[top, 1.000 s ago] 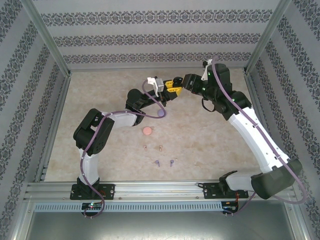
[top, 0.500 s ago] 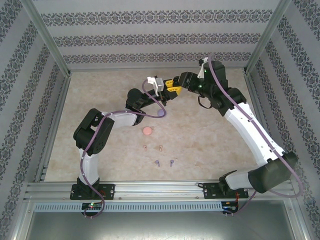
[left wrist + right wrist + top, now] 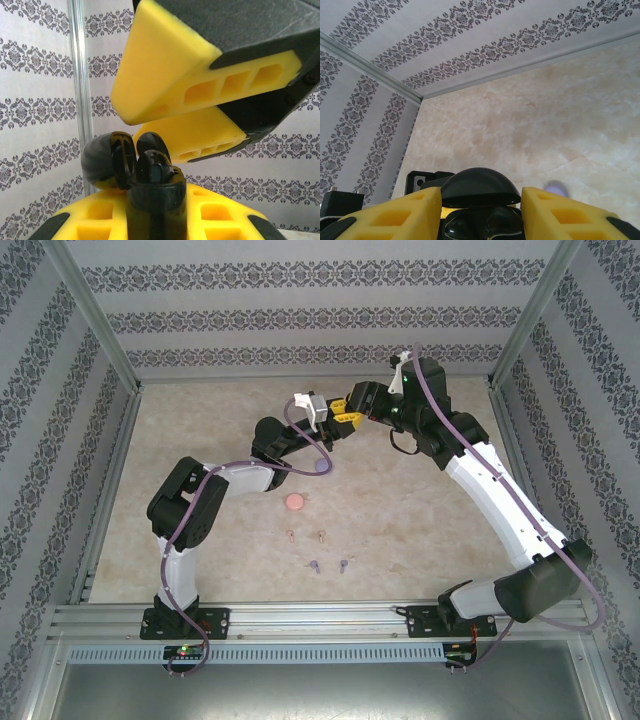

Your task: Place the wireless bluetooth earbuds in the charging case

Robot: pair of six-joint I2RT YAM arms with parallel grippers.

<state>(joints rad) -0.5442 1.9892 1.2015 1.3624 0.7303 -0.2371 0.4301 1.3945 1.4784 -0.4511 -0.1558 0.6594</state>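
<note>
1. Top view: my left hand (image 3: 338, 420) is out at the far middle of the tabletop (image 3: 430, 520). My right hand (image 3: 362, 404) is right up against it, yellow fingers nearly nose to nose.
2. Same view, nearer to me: a round pink case (image 3: 296, 502) lies on the tabletop. Closer again, the pinkish-tan earbuds (image 3: 290, 536) lie as a pair, side by side but not touching. The light purple earbuds (image 3: 314, 566) lie just near-right of them. All four are loose on the surface, well apart from both hands.
3. Left wrist view: my left hand (image 3: 157, 217) is clamped on the black charging case (image 3: 155, 200), which stands upright between the yellow fingers. Its lid (image 3: 102, 162) is swung open to the left.
4. Same view: a glossy black piece sits in the mouth of the case, and I can't tell whether it is an earbud. My right hand (image 3: 131, 126) comes in from the upper right, fingertips just above the case.
5. Right wrist view: my right hand (image 3: 480, 200) has its fingers standing apart with a rounded black part of the case between them. Whether they are pressing on it, I can't tell.
6. Same view: beyond the fingers there is a blurred purple spot (image 3: 555, 189) on the tabletop.
</note>
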